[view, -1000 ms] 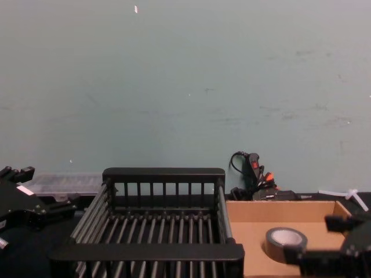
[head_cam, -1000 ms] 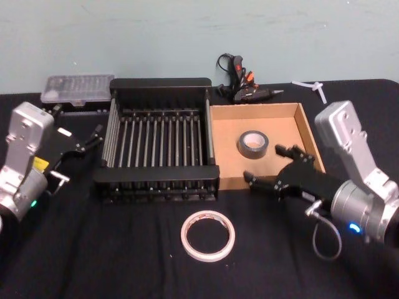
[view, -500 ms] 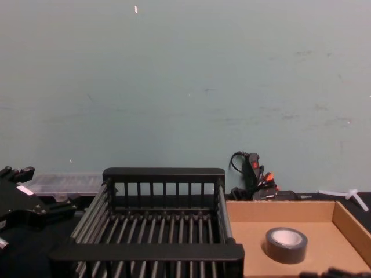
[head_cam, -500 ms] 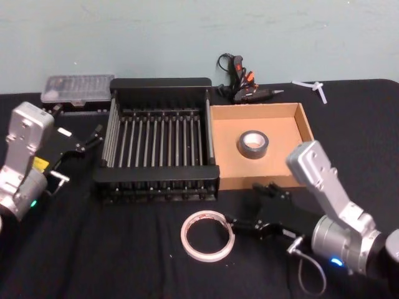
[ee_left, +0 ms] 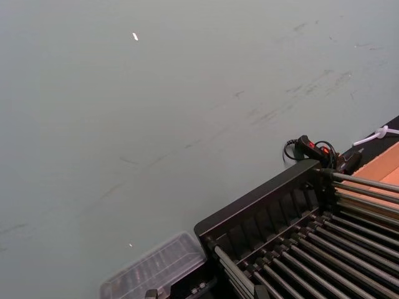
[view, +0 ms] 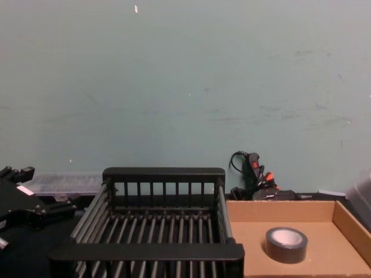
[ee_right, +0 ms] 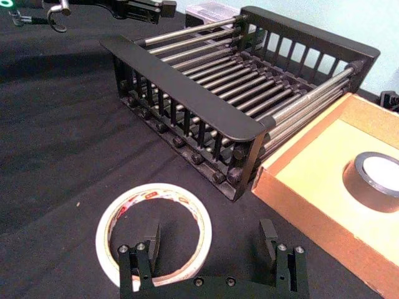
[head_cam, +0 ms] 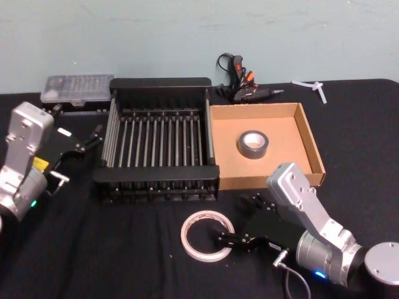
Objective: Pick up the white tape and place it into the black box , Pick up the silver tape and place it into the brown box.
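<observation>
The white tape (head_cam: 207,236) lies flat on the black cloth in front of the black box (head_cam: 161,84). My right gripper (head_cam: 233,219) is open and low over the ring's right side. In the right wrist view one of its fingers (ee_right: 149,240) sits over the white tape's (ee_right: 124,212) hole and the other stands outside the rim. The silver tape (head_cam: 252,144) rests inside the brown box (head_cam: 312,134), also seen from the chest (view: 286,244). My left gripper (head_cam: 88,141) is parked open to the left of the black box.
A clear plastic case (head_cam: 78,89) lies behind the black box's left corner. A glue gun (head_cam: 240,81) and a small white plastic piece (head_cam: 315,87) lie at the back of the table. The black box (ee_right: 187,90) and brown box (ee_right: 299,205) stand side by side, touching.
My right gripper has moved from the brown box's front edge forward and left, down to the white tape's right side. The left arm and both tapes have not moved.
</observation>
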### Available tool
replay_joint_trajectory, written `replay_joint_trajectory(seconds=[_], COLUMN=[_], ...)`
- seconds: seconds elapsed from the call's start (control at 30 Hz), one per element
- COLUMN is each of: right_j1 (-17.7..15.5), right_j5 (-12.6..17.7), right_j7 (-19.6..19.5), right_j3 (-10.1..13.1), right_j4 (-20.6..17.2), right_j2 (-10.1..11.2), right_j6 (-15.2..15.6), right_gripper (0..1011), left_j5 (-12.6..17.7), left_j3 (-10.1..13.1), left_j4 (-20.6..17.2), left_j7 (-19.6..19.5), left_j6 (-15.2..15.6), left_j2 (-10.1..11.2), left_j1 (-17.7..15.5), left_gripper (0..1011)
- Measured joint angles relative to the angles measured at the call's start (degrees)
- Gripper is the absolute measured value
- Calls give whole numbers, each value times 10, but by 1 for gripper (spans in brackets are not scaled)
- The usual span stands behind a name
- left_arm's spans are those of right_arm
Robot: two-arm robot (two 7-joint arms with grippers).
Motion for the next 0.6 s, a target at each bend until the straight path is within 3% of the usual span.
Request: replay_joint_trajectory(seconds=[0.27, 0.6], right_j1=[6, 18], right_j5=[-11, -15], right_j7=[-1, 4], right_j3=[-5, -10], right_j4=[25, 48], right_j2=[-12, -26], right_j6=[-20, -22], right_gripper=[1000, 1000], left_j5=[0, 0], left_j3=[0, 0], left_j4=[0, 0], left_j7=[0, 0], left_j6=[0, 0], left_j2=[0, 0], left_j1=[0, 0], left_gripper=[1001, 1001])
